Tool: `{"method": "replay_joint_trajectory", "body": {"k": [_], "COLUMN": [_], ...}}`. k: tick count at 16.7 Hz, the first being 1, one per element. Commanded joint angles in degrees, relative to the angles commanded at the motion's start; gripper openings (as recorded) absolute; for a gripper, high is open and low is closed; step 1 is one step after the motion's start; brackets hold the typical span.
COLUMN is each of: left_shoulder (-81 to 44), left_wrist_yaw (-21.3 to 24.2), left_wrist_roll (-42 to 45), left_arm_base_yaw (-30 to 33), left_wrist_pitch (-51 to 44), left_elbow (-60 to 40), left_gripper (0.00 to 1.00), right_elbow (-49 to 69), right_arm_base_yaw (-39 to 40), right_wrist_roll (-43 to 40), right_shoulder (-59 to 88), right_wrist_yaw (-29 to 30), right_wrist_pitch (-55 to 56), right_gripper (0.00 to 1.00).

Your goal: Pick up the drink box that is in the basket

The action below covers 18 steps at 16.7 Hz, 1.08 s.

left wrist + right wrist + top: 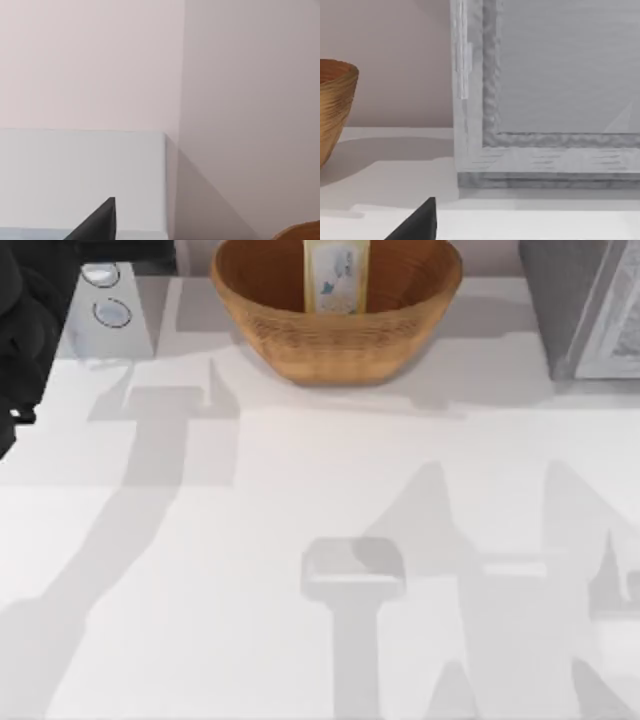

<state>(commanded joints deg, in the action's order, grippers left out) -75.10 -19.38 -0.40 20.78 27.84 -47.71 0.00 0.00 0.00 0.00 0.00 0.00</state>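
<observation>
Bare worktop (300, 500) fills the near ground, crossed only by the grey shadows of the two arms overhead. Past it stands the basket (335, 315), a tan wicker bowl that serves as the landmark. The box (336, 275) stands upright inside the basket, towards its middle, its cream sides and blue-printed label rising above the ribbed floor; the bowl's high walls probably keep it from tipping, and its upright stance leaves the top free for a grasp from above.

Left of the basket sits a grey-white unit with round knobs (105, 300), and to the basket's right a larger grey appliance (585, 305), seen close in the right wrist view as a framed panel (550, 90).

Each wrist view shows a dark finger tip, the left gripper (97, 222) near a pale block beside the basket's rim (300, 231), the right gripper (417, 222) above the worktop between basket (335, 105) and appliance. Whether either pair of fingers is open or closed I cannot tell. Neither seems near the box, so the reach looks not yet made.
</observation>
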Motion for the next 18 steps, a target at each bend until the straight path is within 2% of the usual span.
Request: {"method": "replay_joint_trajectory", "body": {"k": [5,10,14,18], "left_shoulder": [-28.34,-50.22,-60.17,-61.92], "left_wrist_yaw": [-7.06,-12.48,-14.94,-15.37], "left_wrist_roll": [0.75,0.89,0.66,0.6], "left_arm_base_yaw": [7.61,13.39,15.96,16.41], "left_wrist_pitch": [11.0,19.05,22.35,22.89], "left_elbow": [-18.26,-31.84,-37.63,-38.6], "left_gripper": [1.0,1.0,1.0,1.0], "right_elbow": [0.0,0.0,0.0,0.0], "right_arm_base_yaw": [0.0,0.0,0.0,0.0], "right_wrist_roll": [0.0,0.0,0.0,0.0], "right_shoulder": [0.0,0.0,0.0,0.0], "right_wrist_yaw": [0.0,0.0,0.0,0.0], "right_wrist_pitch": [0.0,0.0,0.0,0.0], "right_gripper": [1.0,1.0,1.0,1.0]}}
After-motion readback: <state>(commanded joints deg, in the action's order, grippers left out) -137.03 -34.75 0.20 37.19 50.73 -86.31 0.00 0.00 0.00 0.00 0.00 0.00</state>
